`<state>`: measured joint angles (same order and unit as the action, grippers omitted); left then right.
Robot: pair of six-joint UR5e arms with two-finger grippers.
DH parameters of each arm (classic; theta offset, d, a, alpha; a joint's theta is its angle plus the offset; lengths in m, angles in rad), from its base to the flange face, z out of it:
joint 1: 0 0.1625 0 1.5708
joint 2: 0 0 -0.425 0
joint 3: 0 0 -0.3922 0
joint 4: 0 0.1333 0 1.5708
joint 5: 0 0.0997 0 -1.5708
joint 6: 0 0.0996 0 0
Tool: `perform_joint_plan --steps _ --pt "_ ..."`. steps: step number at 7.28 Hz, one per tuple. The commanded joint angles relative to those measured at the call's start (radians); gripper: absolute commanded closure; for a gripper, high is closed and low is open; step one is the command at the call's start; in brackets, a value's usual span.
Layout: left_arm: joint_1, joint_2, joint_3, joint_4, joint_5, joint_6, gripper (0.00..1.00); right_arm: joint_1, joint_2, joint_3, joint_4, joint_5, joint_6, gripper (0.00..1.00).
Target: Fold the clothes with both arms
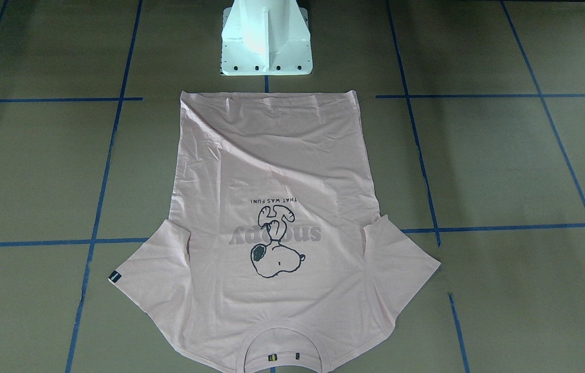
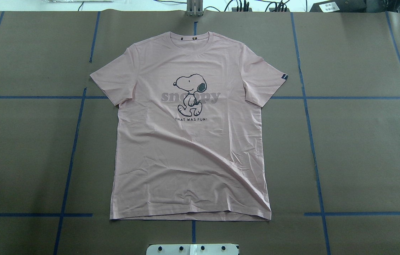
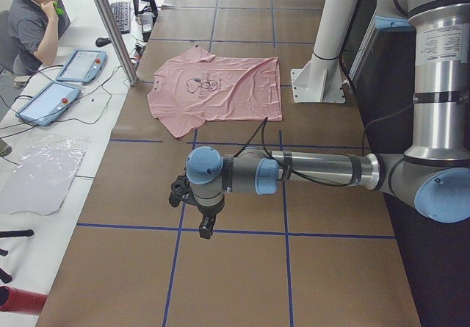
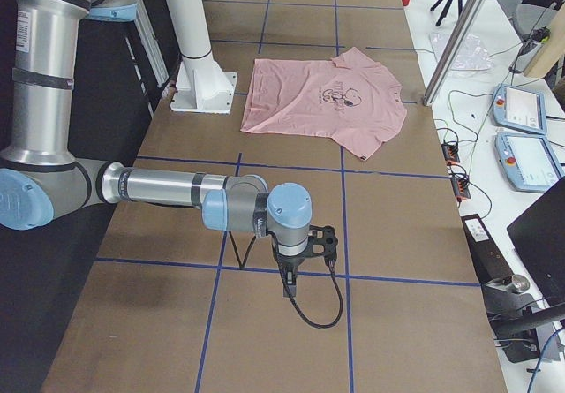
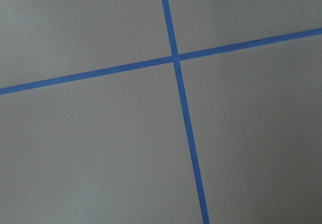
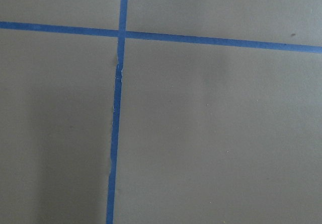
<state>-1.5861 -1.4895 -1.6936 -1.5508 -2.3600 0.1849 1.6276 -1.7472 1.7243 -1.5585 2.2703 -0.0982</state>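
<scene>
The pale pink T-shirt (image 2: 189, 148) lies flat and spread out, print side up, in the middle of the table. Its collar is at the far edge and its hem is toward my base. It also shows in the front view (image 1: 271, 171) and in both side views (image 3: 220, 84) (image 4: 318, 102). My left gripper (image 3: 185, 192) hangs over bare table well away from the shirt; I cannot tell if it is open or shut. My right gripper (image 4: 320, 241) hangs likewise on the other side, state unclear. Both wrist views show only brown paper with blue tape.
The white pedestal base (image 1: 266, 41) stands just behind the shirt's hem. Brown paper with blue tape lines (image 2: 309, 97) covers the table. An operator (image 3: 33, 18) sits past the far edge, with control tablets (image 3: 81, 66) and cables there.
</scene>
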Motion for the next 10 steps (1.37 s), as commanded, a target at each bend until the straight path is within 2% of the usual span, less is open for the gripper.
perform_joint_plan --steps 1,3,5,7,8,9,10 --pt "0.002 -0.002 -0.001 -0.014 -0.004 0.007 0.0 -0.003 0.0 0.0 0.0 0.0 0.002 0.0" --pt "0.002 0.0 -0.004 -0.018 -0.004 0.007 0.0 -0.011 0.0 0.0 0.0 0.003 0.002 0.0" --pt "0.003 0.005 -0.002 -0.139 -0.005 0.007 0.0 -0.061 0.018 0.003 0.009 0.015 0.014 0.0" --pt "0.005 -0.064 -0.009 -0.169 -0.008 -0.005 0.0 -0.107 0.105 -0.014 0.235 0.003 0.014 0.0" --pt "0.008 -0.105 0.012 -0.176 -0.004 -0.013 0.0 -0.11 0.192 -0.09 0.309 -0.026 0.017 0.0" --pt "0.008 -0.177 0.044 -0.173 0.001 -0.048 0.0 -0.11 0.283 -0.185 0.319 0.003 0.026 0.0" --pt "0.009 -0.277 0.086 -0.234 0.001 -0.133 0.0 -0.11 0.322 -0.231 0.321 0.053 0.047 0.0"
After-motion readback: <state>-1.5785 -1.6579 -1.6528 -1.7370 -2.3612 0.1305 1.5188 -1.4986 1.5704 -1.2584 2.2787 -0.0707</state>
